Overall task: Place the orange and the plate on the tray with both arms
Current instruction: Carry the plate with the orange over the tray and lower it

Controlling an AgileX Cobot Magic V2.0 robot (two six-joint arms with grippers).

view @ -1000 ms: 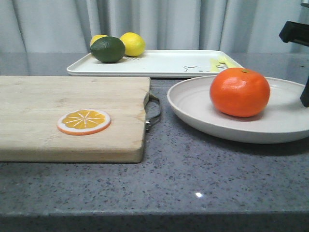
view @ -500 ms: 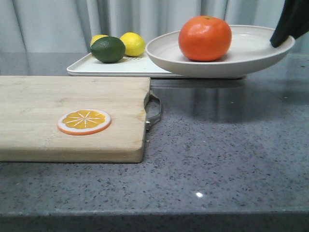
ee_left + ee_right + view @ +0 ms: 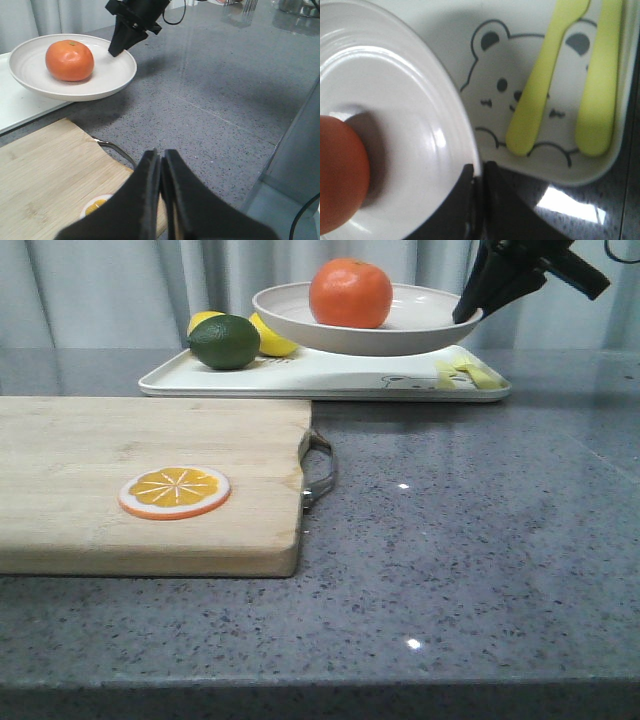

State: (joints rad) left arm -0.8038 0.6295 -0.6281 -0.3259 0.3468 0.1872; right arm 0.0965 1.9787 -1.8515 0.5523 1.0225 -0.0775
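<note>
Plate: your wide, shallow off-white plate (image 3: 370,325) hangs in the air over the long white rectangular tray (image 3: 330,375), held by its rim and not yet resting on it.
Orange: the glossy round orange (image 3: 350,293) sits inside the plate, toward the side away from the grip.
Right gripper: your black right gripper (image 3: 470,308) is pinched onto the plate's rim; the right wrist view shows the fingers clamped over the edge.
Left gripper: your left gripper (image 3: 161,187) hangs above the pale wooden cutting board (image 3: 150,480) with its jaws pressed together on nothing.
Done: I judge the orange loaded and the plate lifted and brought over the tray.
Left: you have to lower the plate onto a free patch of tray and let go.
Front view only: a dark green lime (image 3: 224,342) and a yellow lemon (image 3: 272,337) sit at the tray's left end, close beside the plate's far edge.
Right wrist only: the bear drawing (image 3: 520,100) and two yellow utensils (image 3: 540,85) lie just beyond the rim.
Left wrist only: the gap beneath the plate shows as shadow.
</note>
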